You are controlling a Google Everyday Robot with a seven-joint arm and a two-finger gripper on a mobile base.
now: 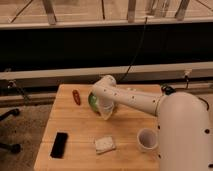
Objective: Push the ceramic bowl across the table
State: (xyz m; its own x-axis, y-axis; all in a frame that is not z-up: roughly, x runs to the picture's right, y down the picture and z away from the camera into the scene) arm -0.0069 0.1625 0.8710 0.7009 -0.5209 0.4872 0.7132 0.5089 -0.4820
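The dark-green ceramic bowl (92, 101) sits at the back middle of the light wooden table (80, 125). Only its left part shows; the rest is hidden behind my arm. My gripper (106, 112) hangs from the white arm, which reaches in from the right. It is down at the bowl's front middle, against or just over its rim.
A small red object (76, 96) lies just left of the bowl. A black phone (59, 144) lies at the front left. A pale flat packet (104, 144) lies at the front middle and a white cup (146, 138) stands at the front right. A pale railing runs behind the table.
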